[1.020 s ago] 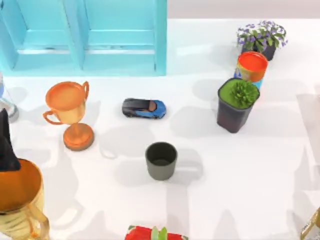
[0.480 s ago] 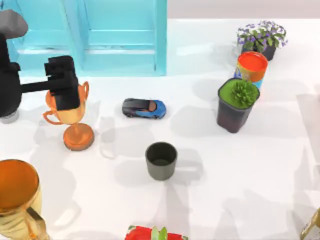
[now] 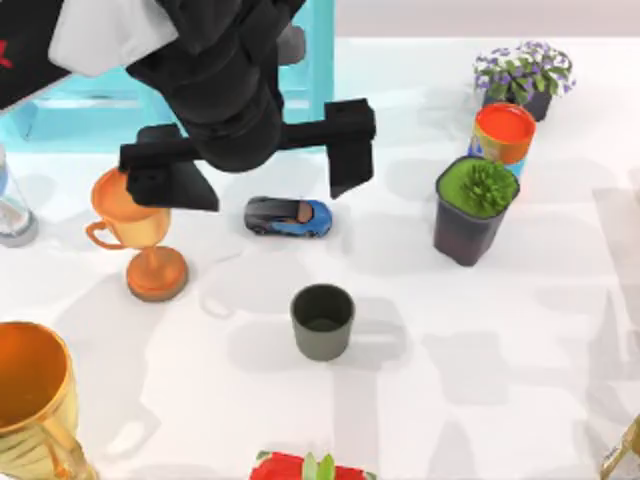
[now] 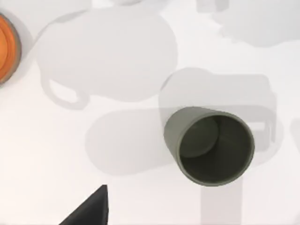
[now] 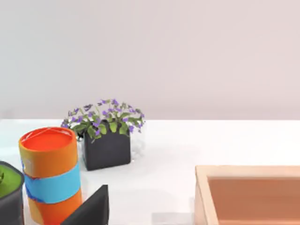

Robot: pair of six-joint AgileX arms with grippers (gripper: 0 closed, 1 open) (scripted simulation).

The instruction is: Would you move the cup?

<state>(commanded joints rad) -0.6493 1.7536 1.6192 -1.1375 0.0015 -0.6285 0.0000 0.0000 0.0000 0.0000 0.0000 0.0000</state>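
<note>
- Hovering above the toy car (image 3: 288,216), the left gripper (image 3: 250,165) has its fingers spread wide, holding nothing.
- Cup (image 3: 322,321) stands upright, apart.

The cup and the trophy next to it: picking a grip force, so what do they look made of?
Cup: matte grey-olive, no glare, plain thick wall; looks like ceramic or hard plastic, can't tell which. Trophy: glossy orange with soft highlights, probably polished metal or lacquered plastic. Left gripper hangs open above the table.
</note>
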